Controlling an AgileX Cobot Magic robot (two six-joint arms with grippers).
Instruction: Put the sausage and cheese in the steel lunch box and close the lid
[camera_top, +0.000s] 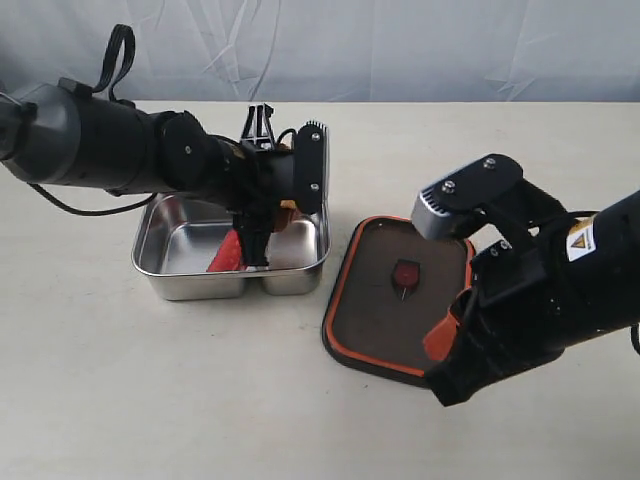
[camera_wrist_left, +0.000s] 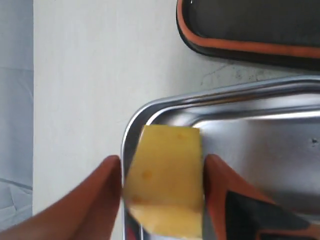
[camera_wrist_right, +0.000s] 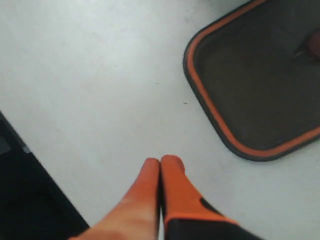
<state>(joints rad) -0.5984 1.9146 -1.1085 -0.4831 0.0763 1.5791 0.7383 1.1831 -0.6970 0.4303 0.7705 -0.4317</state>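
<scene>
Cheese (camera_wrist_left: 165, 180) sits right between the two orange fingers (camera_wrist_left: 100, 190) of the left gripper (camera_wrist_left: 162, 158), one finger close along each side of it. The wrist view is too blurred to tell whether the fingers press on it or stand just clear of it. The block hangs over a rounded corner of the steel lunch box (camera_wrist_left: 150, 107), partly across the rim, with the shiny floor of the box beyond it. Which compartment that is cannot be told.

The cheese is a yellow-orange block with smooth, flat faces, a few faint darker spots and a straight far edge. Its near end is blurred.

In the exterior view the left arm reaches down into the box. The lid (camera_top: 380, 310) lies on the table (camera_top: 150, 400) just beside the box and apart from it. Its orange rim faces up, with a small red tab (camera_top: 405, 272) in its centre.

The right gripper (camera_wrist_right: 160, 162) hovers over the table near the lid, fingertips pressed together with nothing between them.
</scene>
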